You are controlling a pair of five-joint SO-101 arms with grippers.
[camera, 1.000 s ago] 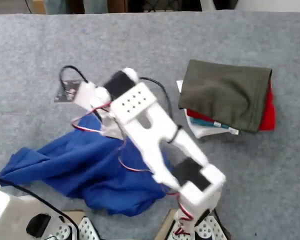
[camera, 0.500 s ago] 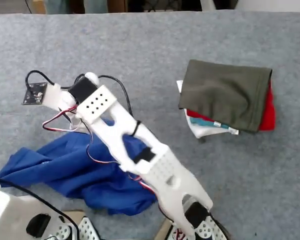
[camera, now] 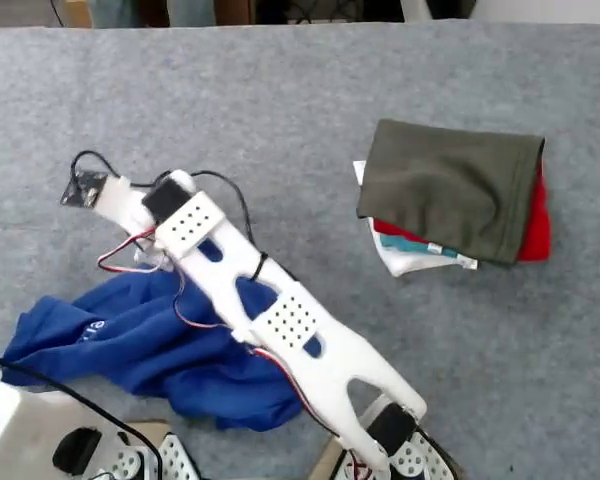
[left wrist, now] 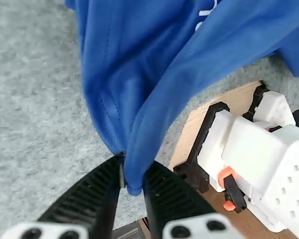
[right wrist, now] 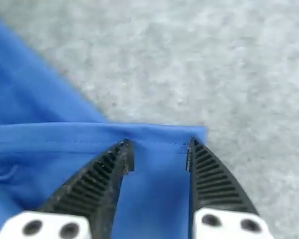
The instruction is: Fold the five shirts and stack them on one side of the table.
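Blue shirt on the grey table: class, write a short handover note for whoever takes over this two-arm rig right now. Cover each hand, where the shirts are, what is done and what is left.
Left hand: shut on a fold of the blue shirt, close to the arm bases.
Right hand: open over the shirt's hemmed edge, not yet closed on it.
Shirts: the blue shirt lies crumpled at the near left of the table. The folded stack sits on the right side, olive on top, with red, teal and white edges beneath.
Done: four shirts appear folded and stacked.
Left: fold the blue shirt and put it on the stack.
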